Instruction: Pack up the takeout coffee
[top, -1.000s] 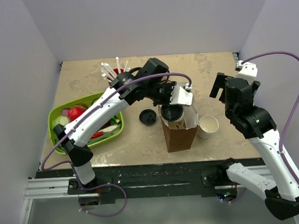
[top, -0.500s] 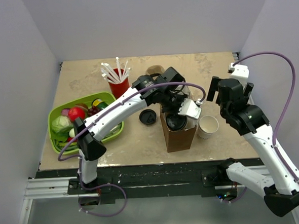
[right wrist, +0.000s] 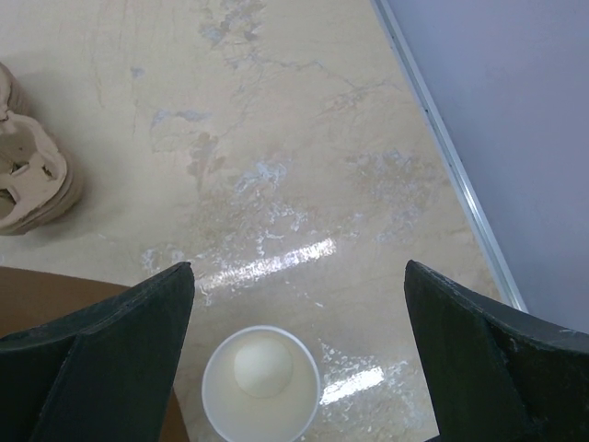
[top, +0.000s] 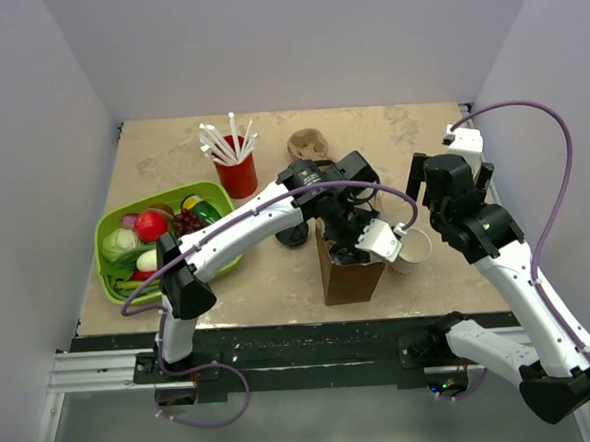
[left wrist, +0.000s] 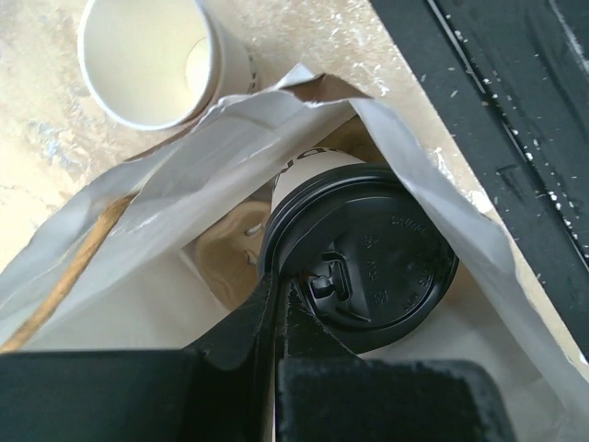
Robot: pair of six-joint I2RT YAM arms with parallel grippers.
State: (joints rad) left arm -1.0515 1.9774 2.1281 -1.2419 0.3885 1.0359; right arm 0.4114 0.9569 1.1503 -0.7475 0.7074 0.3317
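The takeout coffee (left wrist: 368, 258), a white cup with a black sip lid, sits down inside the open brown paper bag (top: 347, 278). In the left wrist view the bag's pale walls (left wrist: 184, 184) rise around it and a tan carrier shows below. My left gripper (left wrist: 281, 304) is shut, pinching the lid's rim at its left edge. From above, that gripper (top: 361, 239) covers the bag's mouth and hides the cup. My right gripper (right wrist: 299, 276) hangs wide open above the table, holding nothing.
A lidless white cup (top: 412, 249) stands just right of the bag, below the right gripper (right wrist: 261, 387). A loose black lid (top: 291, 231) lies left of the bag. A cardboard cup carrier (top: 308, 143), a red cup of straws (top: 237, 169) and a green basket (top: 113, 282) of toy food are further back and left.
My left gripper has carried the coffee toward the near right and down into the bag. The right arm has drifted slightly left, still open.
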